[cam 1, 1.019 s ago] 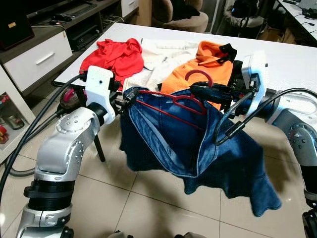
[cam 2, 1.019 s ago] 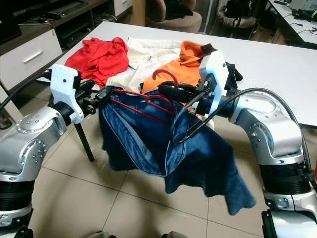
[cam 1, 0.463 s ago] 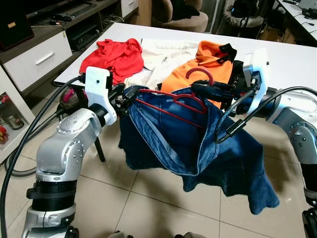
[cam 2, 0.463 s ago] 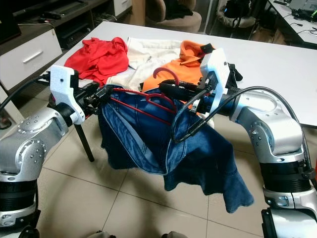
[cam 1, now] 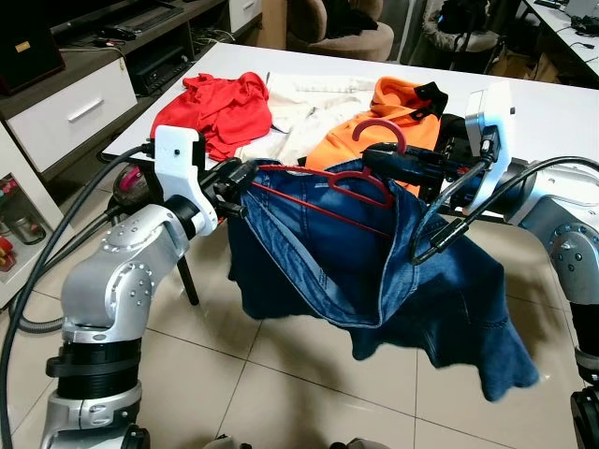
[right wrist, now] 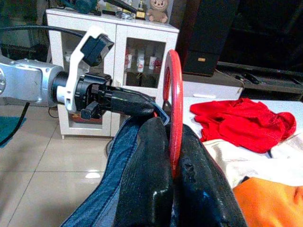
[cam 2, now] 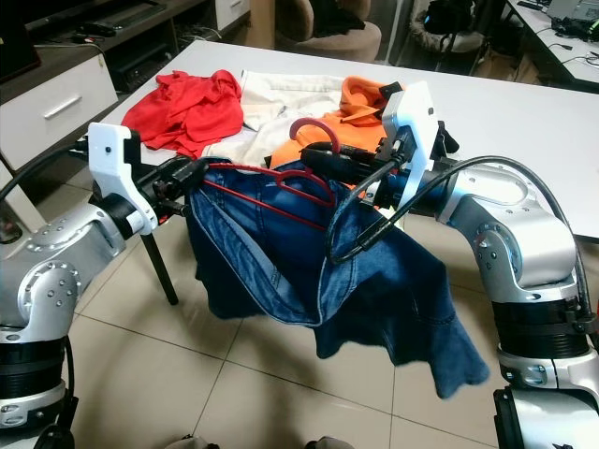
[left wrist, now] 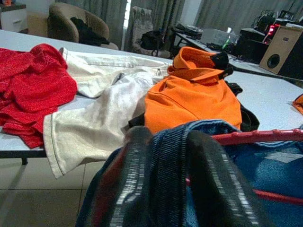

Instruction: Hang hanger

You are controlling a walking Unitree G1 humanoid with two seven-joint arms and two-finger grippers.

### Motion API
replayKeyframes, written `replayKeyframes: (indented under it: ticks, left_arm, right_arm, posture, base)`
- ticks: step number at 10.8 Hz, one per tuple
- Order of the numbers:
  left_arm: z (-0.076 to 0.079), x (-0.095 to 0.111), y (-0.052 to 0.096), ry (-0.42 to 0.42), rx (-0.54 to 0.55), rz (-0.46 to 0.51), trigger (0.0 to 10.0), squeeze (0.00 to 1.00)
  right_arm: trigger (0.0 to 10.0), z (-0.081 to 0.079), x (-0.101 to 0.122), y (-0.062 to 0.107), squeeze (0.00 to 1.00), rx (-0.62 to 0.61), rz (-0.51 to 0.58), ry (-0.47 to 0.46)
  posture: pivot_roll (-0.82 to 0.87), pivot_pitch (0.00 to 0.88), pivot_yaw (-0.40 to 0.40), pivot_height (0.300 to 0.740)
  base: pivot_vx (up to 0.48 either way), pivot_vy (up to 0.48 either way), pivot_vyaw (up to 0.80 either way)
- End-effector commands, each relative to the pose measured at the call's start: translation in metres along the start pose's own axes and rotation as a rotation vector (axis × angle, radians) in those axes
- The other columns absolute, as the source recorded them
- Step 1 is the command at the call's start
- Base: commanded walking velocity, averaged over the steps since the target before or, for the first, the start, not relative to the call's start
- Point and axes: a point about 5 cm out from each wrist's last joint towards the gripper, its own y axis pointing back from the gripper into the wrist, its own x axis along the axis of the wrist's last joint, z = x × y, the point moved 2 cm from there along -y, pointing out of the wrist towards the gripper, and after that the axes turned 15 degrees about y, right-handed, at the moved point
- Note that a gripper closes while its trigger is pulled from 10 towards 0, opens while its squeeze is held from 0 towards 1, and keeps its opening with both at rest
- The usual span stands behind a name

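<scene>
Denim shirt partly on the red hanger (cam 1: 318, 187), clamped between left gripper (cam 1: 241, 178) and right gripper (cam 1: 374, 154), could be slid off if tilted.

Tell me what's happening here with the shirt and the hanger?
The robot holds a blue denim shirt partly on a red hanger in the air beside the white table. The left gripper pinches the neckline at the hanger's end, and the right gripper is shut on the neck below the hook. Red, cream and orange clothes lie on the table.
</scene>
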Motion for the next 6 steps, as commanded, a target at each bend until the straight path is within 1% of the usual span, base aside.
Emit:
replayKeyframes:
  ticks: [1, 4, 6]
  left_arm:
    - [0.0026, 0.0059, -0.0004, -0.017, -0.01, 0.015, 0.0, 0.0]
    - [0.0029, 0.0083, 0.0005, -0.021, -0.019, 0.024, 0.0, 0.0]
    - [0.0025, 0.0131, 0.0, -0.009, -0.015, 0.043, 0.0, 0.0]
  right_arm:
    - [0.0, 0.0065, 0.0148, 0.0031, 0.0, -0.012, 0.048, 0.037]
    - [0.0, 0.006, 0.015, 0.0037, 0.0, -0.016, 0.049, 0.037]
    - [0.0, 0.0068, 0.0149, 0.0045, 0.0, -0.028, 0.047, 0.037]
  posture:
    - [-0.16, 0.0, -0.017, 0.74]
    - [-0.16, 0.0, -0.018, 0.74]
    - [-0.16, 0.0, -0.013, 0.74]
  base:
    - [0.0, 0.0, 0.0]
    - [0.0, 0.0, 0.0]
    - [0.0, 0.0, 0.0]
